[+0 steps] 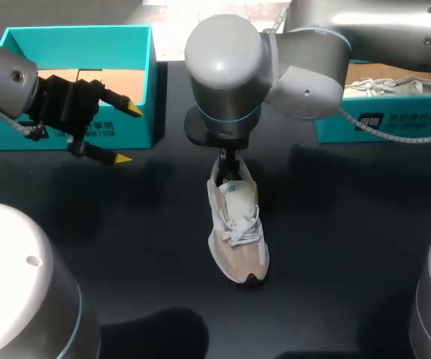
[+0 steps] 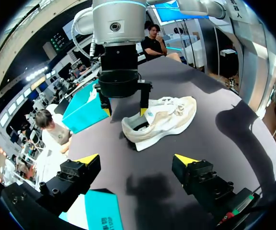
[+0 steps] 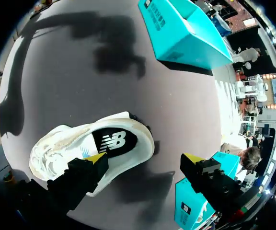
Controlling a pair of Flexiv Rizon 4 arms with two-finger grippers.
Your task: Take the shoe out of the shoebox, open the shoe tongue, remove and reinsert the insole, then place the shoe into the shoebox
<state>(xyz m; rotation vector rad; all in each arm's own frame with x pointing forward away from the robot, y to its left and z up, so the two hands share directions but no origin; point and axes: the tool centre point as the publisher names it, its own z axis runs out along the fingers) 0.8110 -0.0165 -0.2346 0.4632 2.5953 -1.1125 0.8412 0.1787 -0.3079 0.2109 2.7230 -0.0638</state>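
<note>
Closest to us in the right wrist view, our right jaws stand open over the heel end of the shoe (image 3: 75, 143). One yellow tip (image 3: 99, 158) sits at the dark insole (image 3: 114, 141) inside the shoe's mouth, and the other hangs outside, beyond the heel. We see nothing pinched between them. The shoe (image 1: 236, 224) lies upright on the black tabletop (image 1: 335, 247), out of its box, with its laces loose. The tongue looks lifted clear of the opening, though we cannot be sure of that.

Our right arm (image 1: 223, 60) stands directly above the shoe's heel. Our left arm (image 1: 6, 75) waits well apart from the shoe, off to its left. Its jaws are open and empty, beside the teal shoebox (image 1: 118, 127). That box looks empty, its cardboard floor showing. A second teal box (image 1: 395, 123) sits well away on the shoe's other side and holds another shoe.

We judge the insole step to be in hand: the shoe is out and the insole is seated. Next, we think the inner finger must catch the insole's heel edge, and the jaws must close on the insole alone, not on the collar. The shoe is unheld and may lift or slide with the pull.
</note>
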